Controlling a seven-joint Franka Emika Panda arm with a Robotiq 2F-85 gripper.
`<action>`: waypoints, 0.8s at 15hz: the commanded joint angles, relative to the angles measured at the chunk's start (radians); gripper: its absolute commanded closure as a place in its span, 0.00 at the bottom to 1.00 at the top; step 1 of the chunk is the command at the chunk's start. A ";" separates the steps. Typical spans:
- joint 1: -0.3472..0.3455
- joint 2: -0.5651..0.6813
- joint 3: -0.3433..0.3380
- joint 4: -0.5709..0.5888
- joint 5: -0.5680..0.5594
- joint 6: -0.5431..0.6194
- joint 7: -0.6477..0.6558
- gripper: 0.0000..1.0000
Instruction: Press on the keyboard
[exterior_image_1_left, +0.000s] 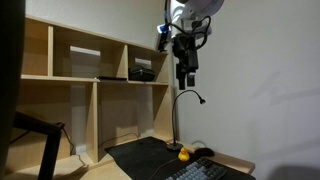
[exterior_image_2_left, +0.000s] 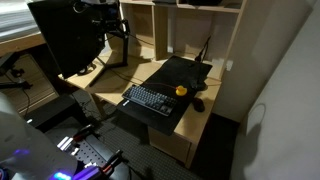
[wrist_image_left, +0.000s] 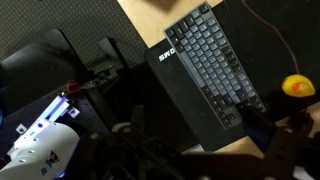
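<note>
Wooden surface (exterior_image_2_left: 112, 82) carries a black mat (exterior_image_2_left: 178, 70) with the keyboard (exterior_image_2_left: 150, 99) at its front edge beside a yellow object (exterior_image_2_left: 181, 90), while the gripper (exterior_image_1_left: 188, 80) hangs high above, its jaws open.

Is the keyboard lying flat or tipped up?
Flat. The keyboard lies level on the black mat, with its keys facing up.

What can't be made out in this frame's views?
The gripper: dark, tiny in an exterior view; whether its jaws are open is unclear there.
The keyboard: cut by the bottom edge in an exterior view; key legends too small everywhere.
The yellow object: blurred in the wrist view.
</note>
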 joint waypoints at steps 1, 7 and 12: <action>-0.021 0.013 -0.021 -0.142 -0.015 0.150 0.099 0.00; -0.009 0.032 -0.047 -0.200 -0.003 0.202 0.169 0.00; -0.077 0.118 -0.111 -0.159 -0.017 0.222 0.280 0.00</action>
